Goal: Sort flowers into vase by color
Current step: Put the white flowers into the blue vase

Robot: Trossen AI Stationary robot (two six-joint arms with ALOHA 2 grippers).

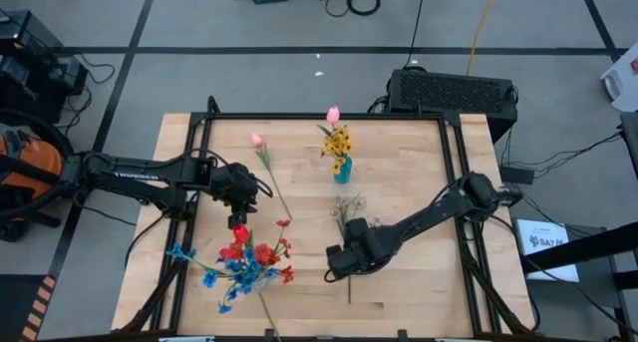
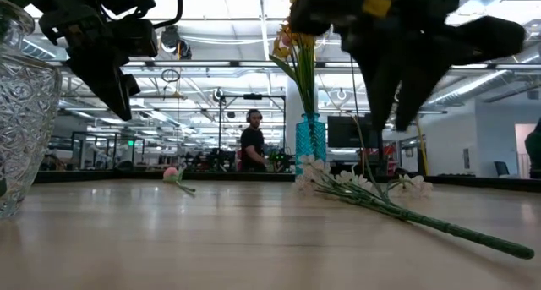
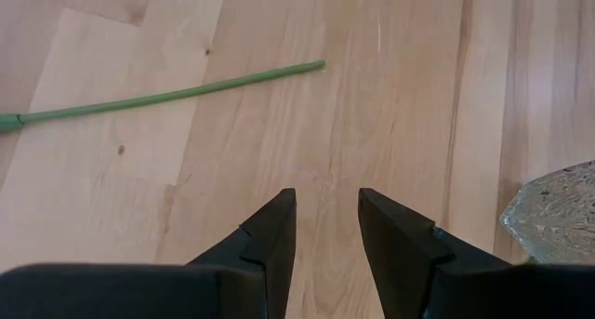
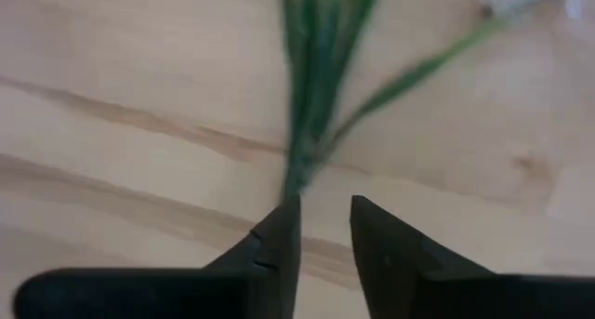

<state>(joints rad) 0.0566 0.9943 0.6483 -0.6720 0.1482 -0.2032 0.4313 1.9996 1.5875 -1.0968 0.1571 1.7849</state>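
The left gripper (image 1: 239,219) hangs parted and empty above the desk (image 1: 419,282), just beside the red and blue flowers (image 1: 244,264) in the clear vase. The right gripper (image 4: 323,228), slightly parted, poises over the white flowers' stem (image 4: 311,96) lying on the desk, its arm reaching inward.

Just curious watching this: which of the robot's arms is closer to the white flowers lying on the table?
The right one. The right gripper hovers right over the white flowers' stem; the left gripper is across the table by the red and blue bunch.
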